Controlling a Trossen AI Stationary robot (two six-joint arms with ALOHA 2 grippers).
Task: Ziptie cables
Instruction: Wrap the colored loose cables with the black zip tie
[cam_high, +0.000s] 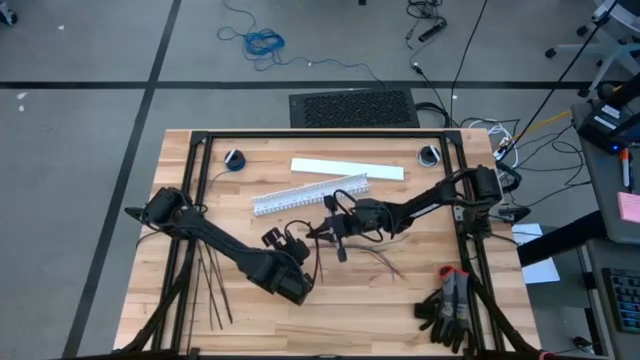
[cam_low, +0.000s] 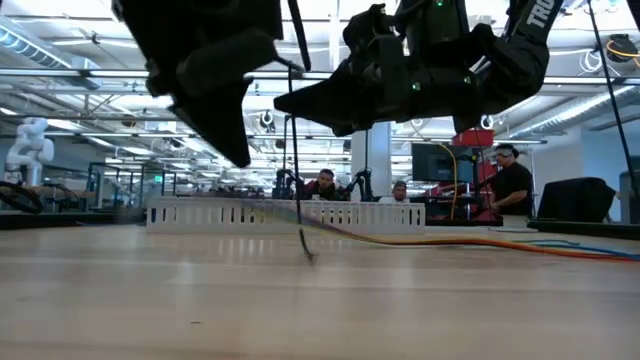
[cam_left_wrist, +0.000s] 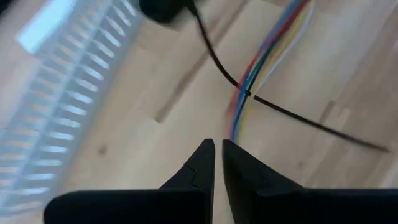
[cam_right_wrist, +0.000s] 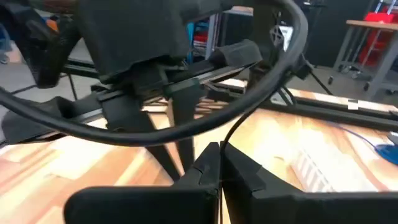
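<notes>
Left wrist view, left tool (cam_left_wrist: 218, 144): fingers drawn almost together with only a slit between the tips, nothing gripped, hanging above the tabletop (cam_left_wrist: 155, 93).
Cables (cam_left_wrist: 249, 81): just ahead of the left tool's tips, a flat run of blue, red, yellow and pale wires lying on the wood.
Ziptie (cam_left_wrist: 298, 118): a thin black strip crossing the cables just beyond the left tool's tips; its far end leads to the right tool.
Right tool (cam_right_wrist: 219, 146): closed on the ziptie, facing the left tool at close range, raised off the tabletop.
White slotted duct (cam_left_wrist: 68, 106): beyond the left tool and to one side of the cables, apart from them.
Spare zipties (cam_high: 210, 285): well behind the left tool, beside the left arm, a loose bunch on the wood.
Gloves (cam_high: 450, 310): far behind the right tool, at the tabletop's edge.
</notes>
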